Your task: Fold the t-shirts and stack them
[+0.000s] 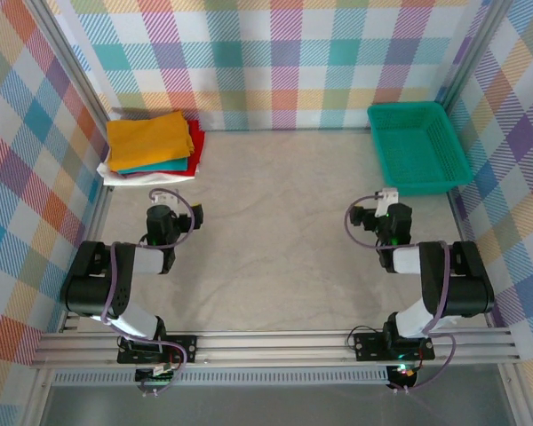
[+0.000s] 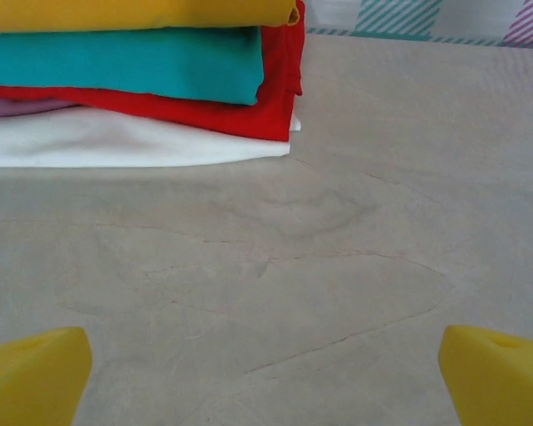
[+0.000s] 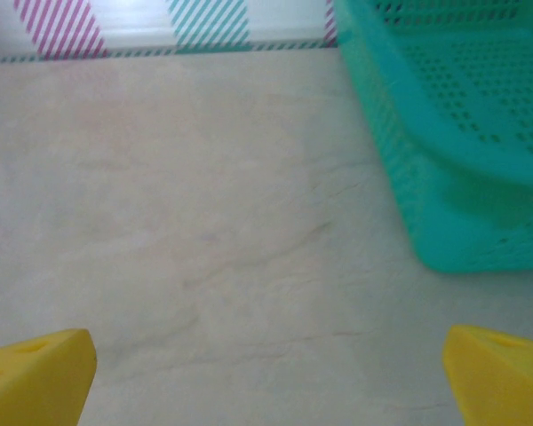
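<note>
T-shirt stack (image 1: 151,146) lies folded at far left corner of table (image 1: 275,231), mustard tee (image 2: 133,11) on top. Left gripper (image 2: 266,373) sits just near of stack, not touching, fingers spread wide, empty. Right gripper (image 3: 266,373) equally wide, empty, left of green basket (image 3: 462,133).

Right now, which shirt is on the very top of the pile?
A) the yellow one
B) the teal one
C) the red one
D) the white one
A: the yellow tee lies on top of the pile, with the teal tee, the red tee and the white tee under it.
</note>
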You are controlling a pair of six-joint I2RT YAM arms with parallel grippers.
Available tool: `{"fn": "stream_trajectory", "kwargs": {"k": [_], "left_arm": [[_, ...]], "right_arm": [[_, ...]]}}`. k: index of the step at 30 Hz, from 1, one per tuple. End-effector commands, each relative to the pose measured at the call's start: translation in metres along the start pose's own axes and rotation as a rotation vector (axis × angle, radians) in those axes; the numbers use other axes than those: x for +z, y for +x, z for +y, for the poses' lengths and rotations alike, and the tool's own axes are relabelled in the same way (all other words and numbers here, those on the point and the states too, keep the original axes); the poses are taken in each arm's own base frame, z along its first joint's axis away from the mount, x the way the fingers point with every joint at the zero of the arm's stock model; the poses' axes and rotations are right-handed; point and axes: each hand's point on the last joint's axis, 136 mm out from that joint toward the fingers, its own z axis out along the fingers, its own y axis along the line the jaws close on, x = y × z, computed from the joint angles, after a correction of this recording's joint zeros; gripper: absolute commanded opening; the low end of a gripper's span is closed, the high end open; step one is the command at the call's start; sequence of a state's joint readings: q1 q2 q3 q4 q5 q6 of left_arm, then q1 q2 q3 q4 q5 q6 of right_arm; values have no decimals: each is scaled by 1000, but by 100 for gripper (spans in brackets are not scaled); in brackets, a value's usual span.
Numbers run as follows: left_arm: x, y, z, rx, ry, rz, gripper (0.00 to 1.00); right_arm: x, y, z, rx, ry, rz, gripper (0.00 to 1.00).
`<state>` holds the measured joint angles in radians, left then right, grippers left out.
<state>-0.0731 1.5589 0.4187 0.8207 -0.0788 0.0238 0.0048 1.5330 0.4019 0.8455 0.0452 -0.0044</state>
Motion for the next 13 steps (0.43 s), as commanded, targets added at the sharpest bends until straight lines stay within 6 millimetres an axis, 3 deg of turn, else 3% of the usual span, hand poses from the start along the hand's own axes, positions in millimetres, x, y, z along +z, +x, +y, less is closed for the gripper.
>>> {"fn": "stream_trajectory", "kwargs": {"k": [1,13], "left_arm": [[1,4,4,4,-7,19,100],[1,4,3,3,-3,19,100]], "right_arm": [[1,0,9,16,-47,6,100],[1,0,9,18,-52,10,100]]}}
